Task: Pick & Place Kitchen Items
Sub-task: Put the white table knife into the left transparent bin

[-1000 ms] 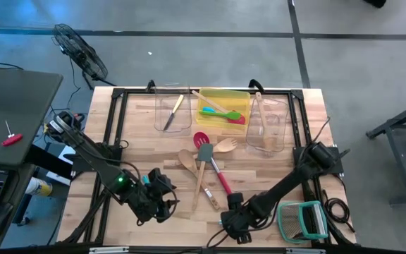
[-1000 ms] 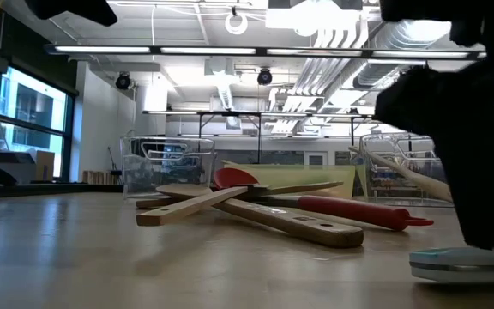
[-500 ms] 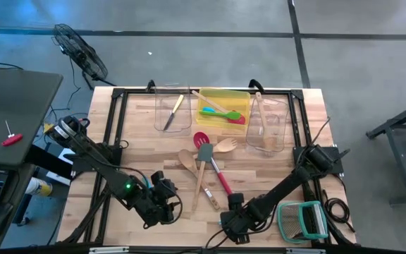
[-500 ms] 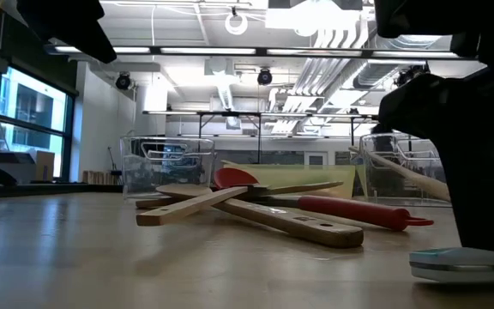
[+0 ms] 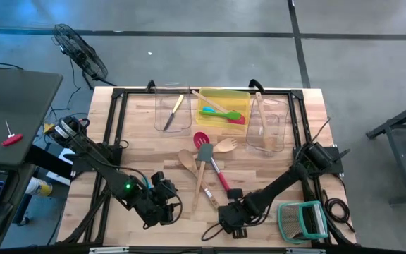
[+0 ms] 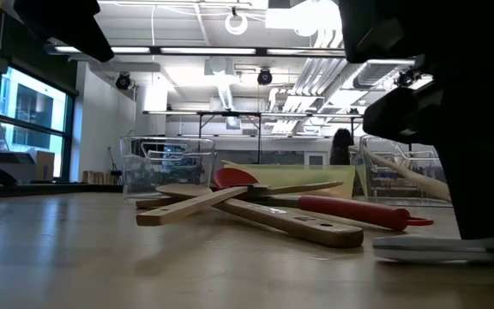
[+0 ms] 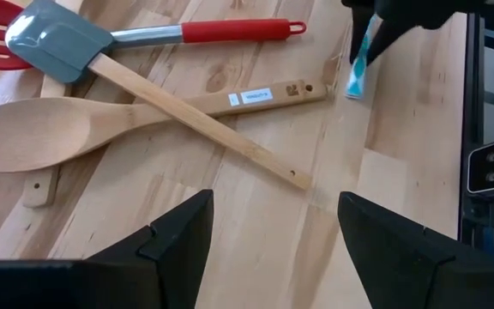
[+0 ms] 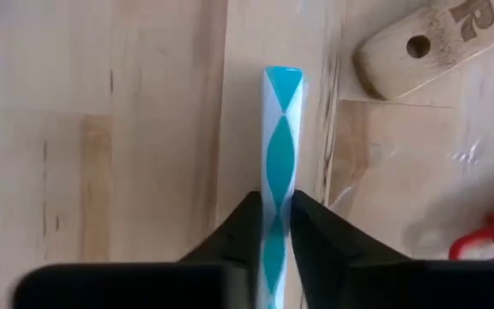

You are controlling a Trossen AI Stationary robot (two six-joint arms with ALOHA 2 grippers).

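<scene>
The right end effector [image 8: 274,225] is low over the front of the bench [image 5: 139,152]. Its two dark fingers are pressed together on a thin blue and white handle [image 8: 279,146]. The handle pokes out past the fingers and lies on the wood. In the left wrist view the same handle [image 7: 360,60] shows just past the end of a wooden handle with a white label [image 7: 256,97].

The left end effector [image 7: 268,223] sits at the front left of the bench. Its fingers are apart and hold nothing.

A pile of kitchen items lies in the middle of the bench. There is a grey spatula [image 5: 204,153] with a pale wooden handle, a red slotted turner [image 5: 201,138], a red handle [image 5: 223,183], a big wooden spoon [image 7: 50,130] and a wooden fork [image 5: 225,145]. They cross over each other.

At the back of the bench stand three bins. A clear bin [image 5: 159,121] on the left has a knife [image 5: 173,113] in it. A yellow bin [image 5: 245,96] in the middle has green and red utensils in it. Another clear bin [image 5: 280,138] stands on the right and holds wooden utensils.

A green-framed wire rack [image 5: 302,220] sits at the front right corner.
</scene>
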